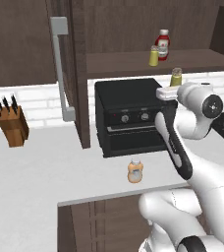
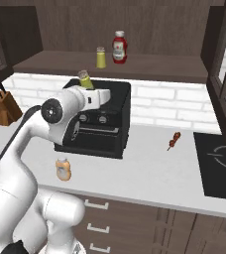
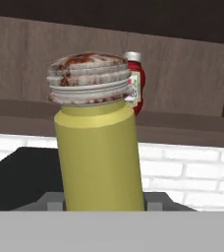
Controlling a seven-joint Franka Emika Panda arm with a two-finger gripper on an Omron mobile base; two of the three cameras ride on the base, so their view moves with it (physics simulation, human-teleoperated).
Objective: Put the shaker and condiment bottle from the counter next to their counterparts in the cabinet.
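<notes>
My gripper [image 1: 175, 89] [image 2: 91, 91] [image 3: 104, 203] is shut on the yellow-olive shaker [image 1: 176, 77] [image 2: 85, 79] [image 3: 98, 147], held upright above the black oven, just below and in front of the cabinet shelf [image 1: 124, 63] [image 2: 154, 67]. On that shelf stand the counterparts: a matching shaker [image 1: 154, 56] [image 2: 101, 58] and a red white-capped bottle [image 1: 162, 45] [image 2: 119, 47] [image 3: 136, 83], side by side. The peach-orange condiment bottle [image 1: 135, 171] [image 2: 63, 169] stands on the counter [image 1: 35, 167] [image 2: 149, 163] in front of the oven, apart from the arm.
A black oven [image 1: 128, 115] [image 2: 102, 119] sits on the counter under the cabinet. The open cabinet door with its grey bar handle [image 1: 60, 69] hangs to the left. A knife block [image 1: 13, 125] [image 2: 0, 109] stands far left. A skewer [image 2: 173, 141] and a dark cooktop [image 2: 219, 163] lie to the right.
</notes>
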